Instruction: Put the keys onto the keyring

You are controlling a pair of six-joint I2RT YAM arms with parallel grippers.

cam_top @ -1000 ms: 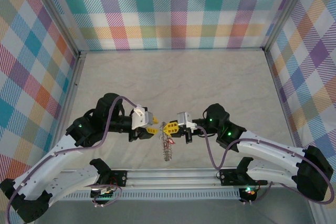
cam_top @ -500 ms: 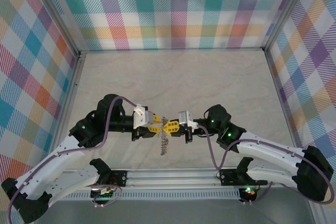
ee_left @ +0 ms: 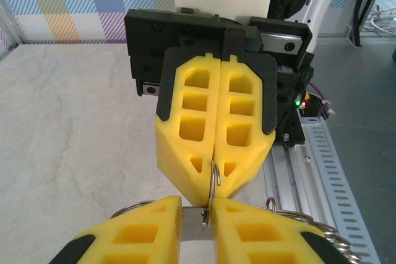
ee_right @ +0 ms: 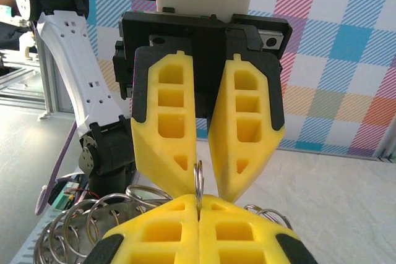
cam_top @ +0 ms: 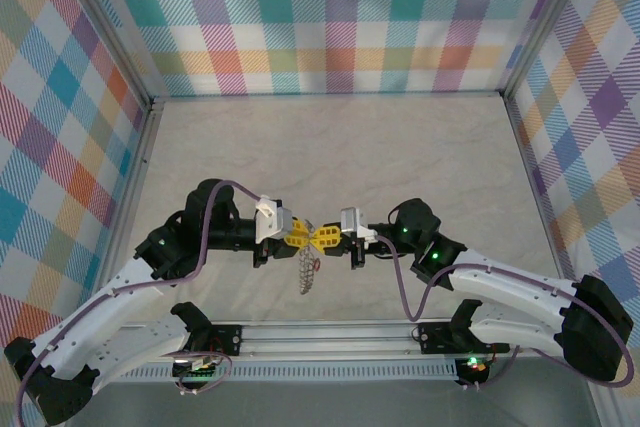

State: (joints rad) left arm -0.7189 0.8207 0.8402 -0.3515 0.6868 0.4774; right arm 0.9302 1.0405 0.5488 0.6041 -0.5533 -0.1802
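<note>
In the top view my left gripper [cam_top: 302,238] and right gripper [cam_top: 319,237] meet tip to tip above the table. The grey coiled keyring [cam_top: 307,278] hangs below them, with a speck of red from the keys [cam_top: 316,265] on it. In the right wrist view my right gripper [ee_right: 198,200] is shut on one loop of the keyring [ee_right: 198,178]. More coils [ee_right: 93,227] spread out to the lower left. In the left wrist view my left gripper [ee_left: 197,207] stands open, its fingers either side of the same loop [ee_left: 213,180].
A metal rail [cam_top: 330,332] carrying the arm bases runs along the near edge. Plaid walls [cam_top: 330,17] close in the pale tabletop [cam_top: 330,157] on three sides, and the open surface lies behind the grippers.
My left gripper has moved right until its tips meet the right gripper's. The hanging keyring has shifted slightly left and up with them.
</note>
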